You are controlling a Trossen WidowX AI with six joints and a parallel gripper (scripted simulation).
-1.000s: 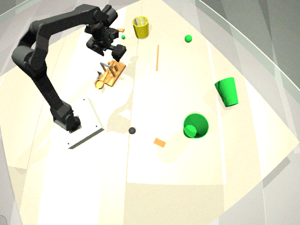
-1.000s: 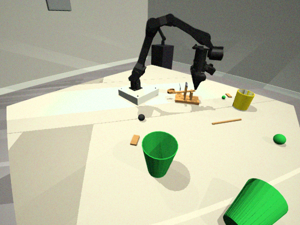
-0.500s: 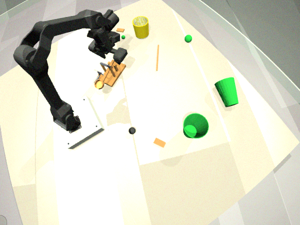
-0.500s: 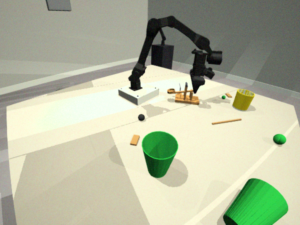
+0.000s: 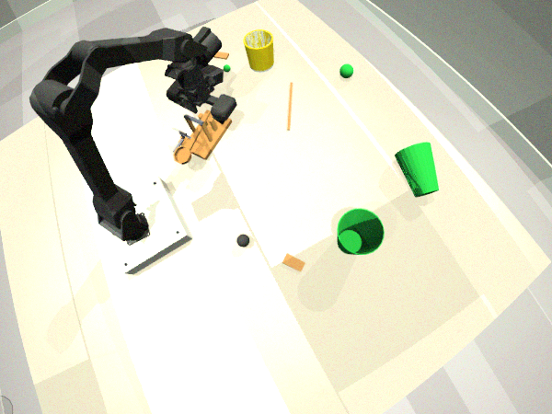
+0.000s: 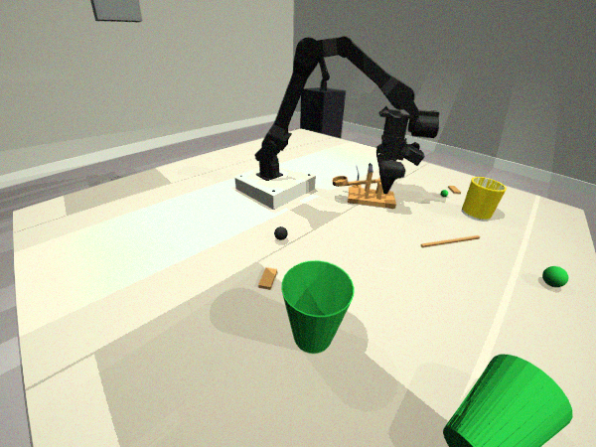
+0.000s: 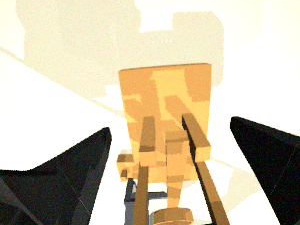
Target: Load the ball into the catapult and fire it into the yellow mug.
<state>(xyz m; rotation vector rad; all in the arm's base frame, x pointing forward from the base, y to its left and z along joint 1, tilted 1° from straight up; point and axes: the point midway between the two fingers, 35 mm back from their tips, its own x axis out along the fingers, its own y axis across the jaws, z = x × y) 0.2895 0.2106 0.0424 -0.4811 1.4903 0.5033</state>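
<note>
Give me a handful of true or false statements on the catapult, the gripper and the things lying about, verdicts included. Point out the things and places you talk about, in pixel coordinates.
1. The gripper (image 5: 205, 107) (image 6: 387, 181) (image 7: 171, 128) is open. True.
2. The catapult's cup (image 5: 182, 155) (image 6: 340, 181) holds a ball. False: it has no ball in it.
3. The yellow mug (image 5: 261, 57) (image 6: 481, 201) stands upright. True.
4. The thin stick lies inside a green cup. False: the stick (image 5: 290, 106) (image 6: 450, 241) lies on the table.
5. The black ball (image 5: 243, 240) (image 6: 280, 232) rests on the table. True.

No readable text or numbers anywhere.
</note>
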